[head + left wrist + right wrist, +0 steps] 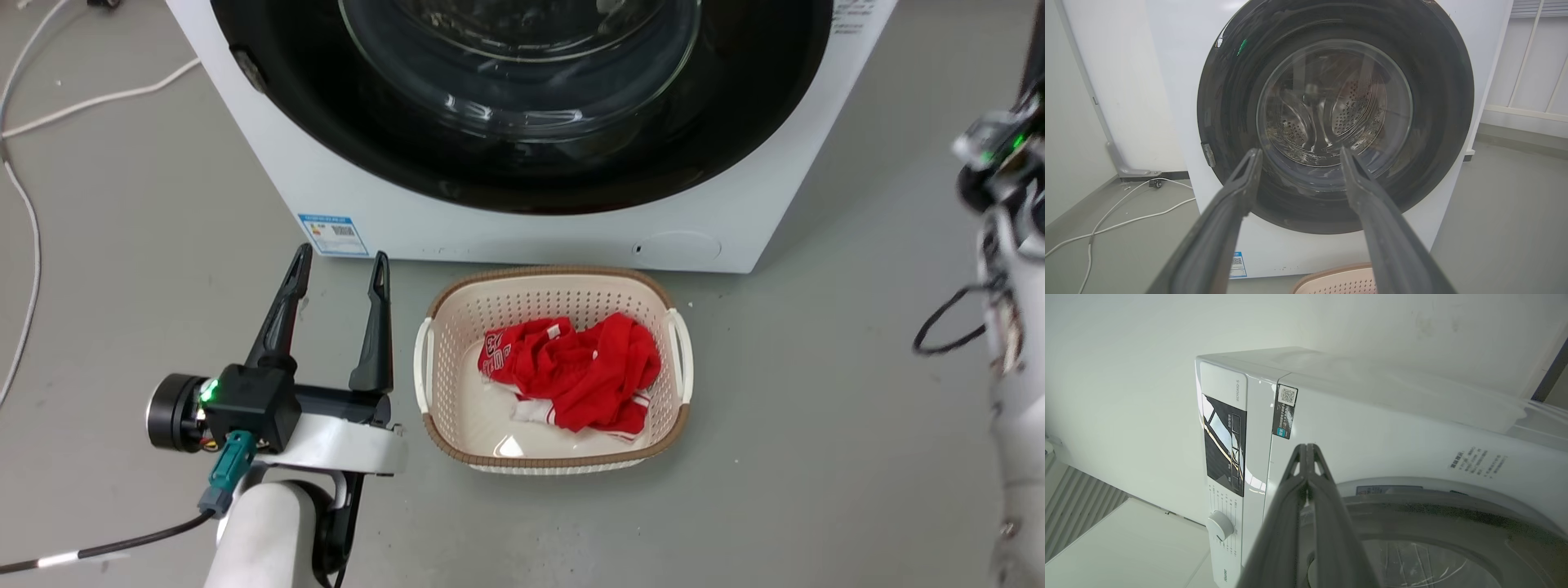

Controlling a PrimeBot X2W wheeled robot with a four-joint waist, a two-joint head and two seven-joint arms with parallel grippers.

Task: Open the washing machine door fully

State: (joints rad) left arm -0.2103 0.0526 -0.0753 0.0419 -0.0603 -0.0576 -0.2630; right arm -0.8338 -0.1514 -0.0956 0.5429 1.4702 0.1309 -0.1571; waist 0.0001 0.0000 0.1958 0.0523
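Head view: left pincer (342,253), fingers (282,314) apart (tips up), beside basket (445,359).

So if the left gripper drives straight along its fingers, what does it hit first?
Likely the washing machine door: the open left gripper aims at the lower part of its glass bowl, nothing between. How far off is unclear.
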